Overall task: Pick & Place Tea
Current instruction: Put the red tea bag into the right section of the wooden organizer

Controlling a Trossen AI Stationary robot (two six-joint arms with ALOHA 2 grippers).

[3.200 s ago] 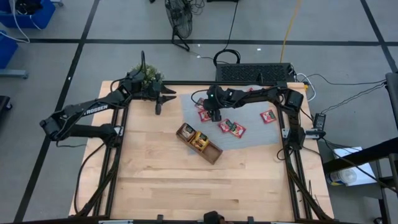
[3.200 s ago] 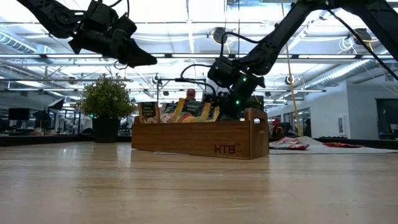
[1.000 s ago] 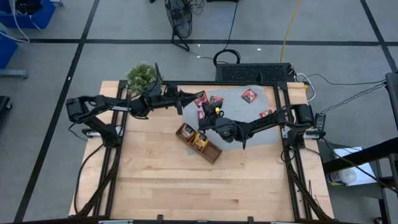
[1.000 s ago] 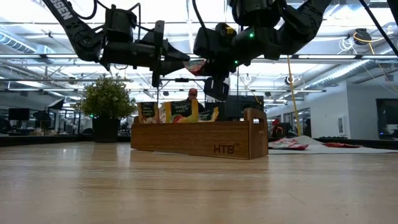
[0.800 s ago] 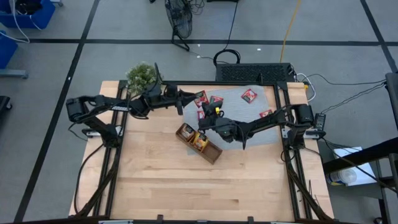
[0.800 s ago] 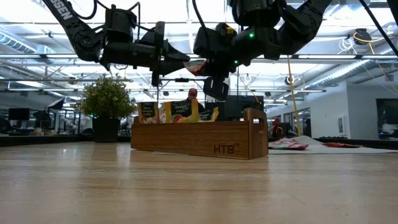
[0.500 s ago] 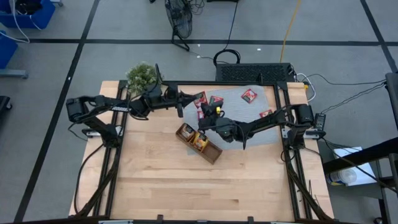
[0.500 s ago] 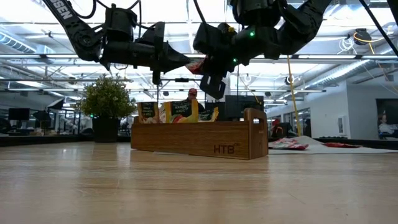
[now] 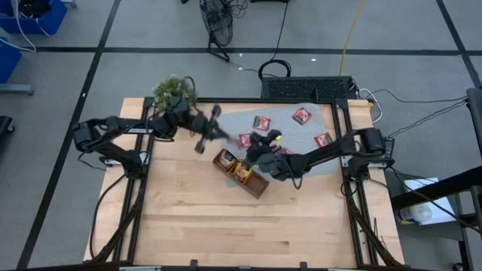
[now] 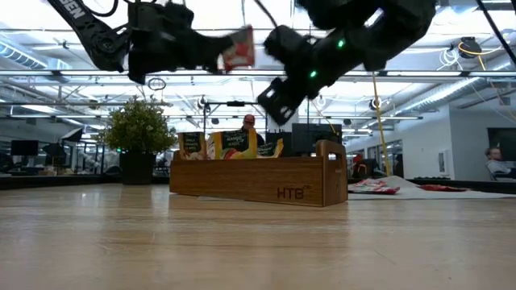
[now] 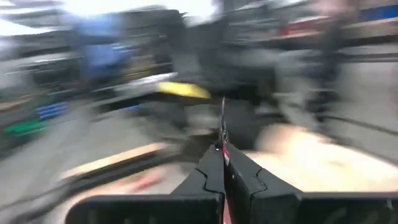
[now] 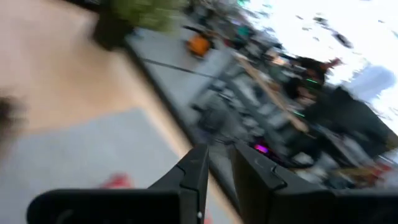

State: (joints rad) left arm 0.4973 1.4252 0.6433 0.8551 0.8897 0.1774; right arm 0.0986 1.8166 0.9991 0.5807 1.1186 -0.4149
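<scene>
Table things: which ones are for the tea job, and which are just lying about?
For the job: red sachet in left gripper; loose sachets on grey mat; stored sachets in wooden tray.
Just lying about: potted plant.

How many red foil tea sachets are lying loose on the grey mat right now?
5: two red sachets along the far edge, one at the right edge, one nearest the wooden tray, one partly hidden under the right gripper. The right arm may hide others.

Red foil tea sachets with light labels (image 9: 302,115) lie on a grey mat (image 9: 331,154) on the pale wooden bench (image 9: 196,218), beside a brown wooden tray (image 9: 256,186) and a green potted plant (image 9: 170,90).
</scene>
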